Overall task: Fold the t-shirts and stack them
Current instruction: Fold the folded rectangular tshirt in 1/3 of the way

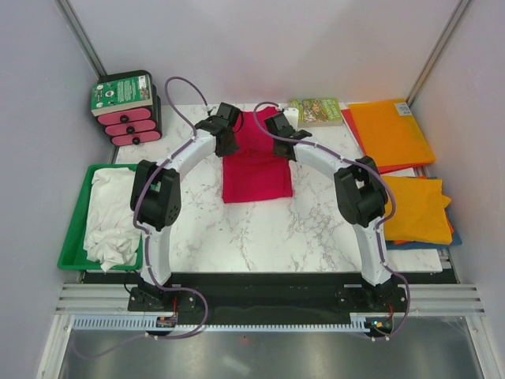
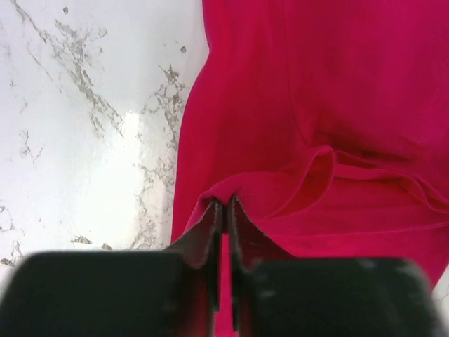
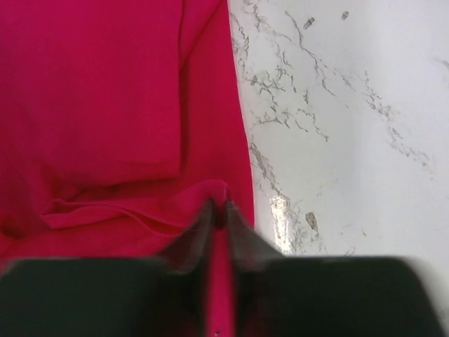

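Two arms mid-fold: left fingers (image 2: pixel 224 203) and right fingers (image 3: pixel 218 207) each pinch the crimson t-shirt (image 1: pixel 256 170) about midway along its sides; next, I judge, carry it evenly nearward.

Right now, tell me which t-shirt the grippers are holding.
The red t-shirt mid-table: the left gripper and right gripper each pinch it. The white t-shirt and orange t-shirts lie untouched at the sides.
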`<action>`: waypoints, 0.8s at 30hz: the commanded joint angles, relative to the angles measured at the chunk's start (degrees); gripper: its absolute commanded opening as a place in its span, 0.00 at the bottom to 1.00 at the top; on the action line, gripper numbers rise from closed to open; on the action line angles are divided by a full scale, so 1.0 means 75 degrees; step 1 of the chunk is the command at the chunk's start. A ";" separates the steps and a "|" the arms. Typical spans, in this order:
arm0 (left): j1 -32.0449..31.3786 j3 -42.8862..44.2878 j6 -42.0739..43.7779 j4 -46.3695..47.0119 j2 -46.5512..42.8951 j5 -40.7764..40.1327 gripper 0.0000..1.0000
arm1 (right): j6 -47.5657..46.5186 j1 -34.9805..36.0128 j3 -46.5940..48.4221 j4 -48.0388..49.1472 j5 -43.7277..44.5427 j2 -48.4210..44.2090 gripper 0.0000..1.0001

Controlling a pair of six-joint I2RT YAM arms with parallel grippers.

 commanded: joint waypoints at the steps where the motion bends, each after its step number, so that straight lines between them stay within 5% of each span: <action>1: 0.0081 0.0601 0.0200 -0.0065 0.0273 -0.0129 0.24 | -0.0166 -0.0085 0.0308 0.0265 -0.0070 0.0134 0.45; 2: 0.0093 0.0625 0.0130 -0.0065 0.0214 -0.0269 0.34 | -0.0189 -0.0074 0.0179 0.0382 -0.0059 -0.0133 0.56; 3: 0.0093 0.0637 0.0106 -0.0053 0.0017 -0.0340 0.50 | -0.0201 -0.0050 0.0016 0.0534 -0.0059 -0.0310 0.84; 4: 0.0093 0.0648 0.0095 -0.0053 -0.0101 -0.0422 0.56 | -0.0236 -0.0027 -0.0253 0.0721 0.0046 -0.0520 0.92; 6: 0.0070 0.0590 0.0094 -0.0065 -0.0359 -0.0668 0.70 | -0.0260 0.0043 -0.0477 0.0793 0.0082 -0.1106 0.98; 8: 0.0069 0.0334 0.0095 -0.0053 -0.0816 -0.0623 0.71 | -0.0236 0.0137 -0.0922 0.0898 -0.0034 -0.1667 0.98; 11: -0.0024 -0.0344 -0.0151 -0.0053 -0.1390 -0.0121 0.60 | 0.0032 0.0359 -0.1683 0.1039 -0.0398 -0.2231 0.57; 12: -0.0059 -0.0591 -0.0256 0.0016 -0.1554 0.0021 0.44 | 0.0103 0.0441 -0.1871 0.1051 -0.0433 -0.2315 0.18; 13: -0.0129 -0.0861 -0.0327 0.0087 -0.1683 0.0138 0.32 | 0.0150 0.0512 -0.2232 0.1155 -0.0422 -0.2385 0.00; 15: -0.0398 -0.1704 -0.0468 0.0402 -0.2024 0.0245 0.03 | 0.0314 0.0711 -0.2504 0.1156 -0.0410 -0.2421 0.00; 24: -0.1102 -0.3008 -0.0667 0.0837 -0.1453 0.0702 0.02 | 0.0806 0.1215 -0.2880 0.1086 -0.0656 -0.1543 0.00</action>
